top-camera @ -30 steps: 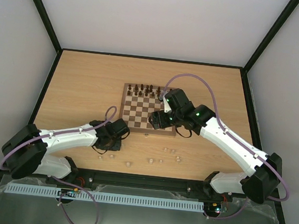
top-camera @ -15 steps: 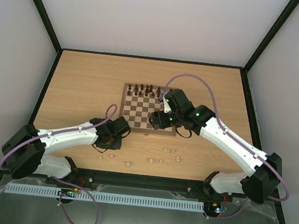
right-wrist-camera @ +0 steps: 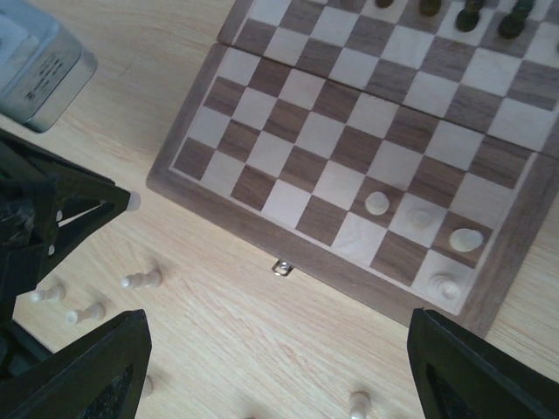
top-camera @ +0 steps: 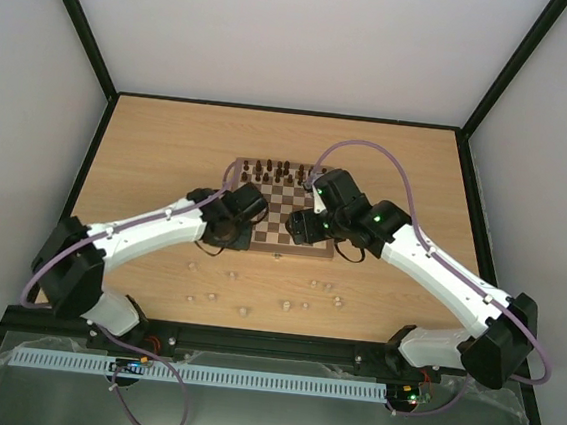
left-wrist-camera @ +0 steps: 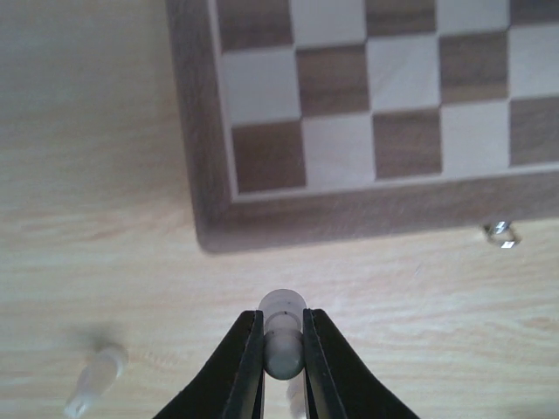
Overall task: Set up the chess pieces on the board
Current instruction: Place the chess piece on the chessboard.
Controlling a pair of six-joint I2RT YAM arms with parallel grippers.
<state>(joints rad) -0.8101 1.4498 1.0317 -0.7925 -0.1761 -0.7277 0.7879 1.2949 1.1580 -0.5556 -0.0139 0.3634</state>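
Pale wood sits between the clenched fingers of my left hand (left-wrist-camera: 282,342): a round-headed chess piece (left-wrist-camera: 281,305), held over the tabletop (top-camera: 159,150) just off the chessboard (left-wrist-camera: 190,131) at its near-left corner. My right hand (top-camera: 299,226) hangs released above the near-right squares, grasping nothing. Four pale pieces (right-wrist-camera: 377,203) stand by that corner, and the dark pieces (top-camera: 273,168) fill the far rows. I judge the job well under way, though many loose pieces (top-camera: 284,303) lie along the near tabletop. The near-left squares are bare, so there is room; only the board's border needs clearing.
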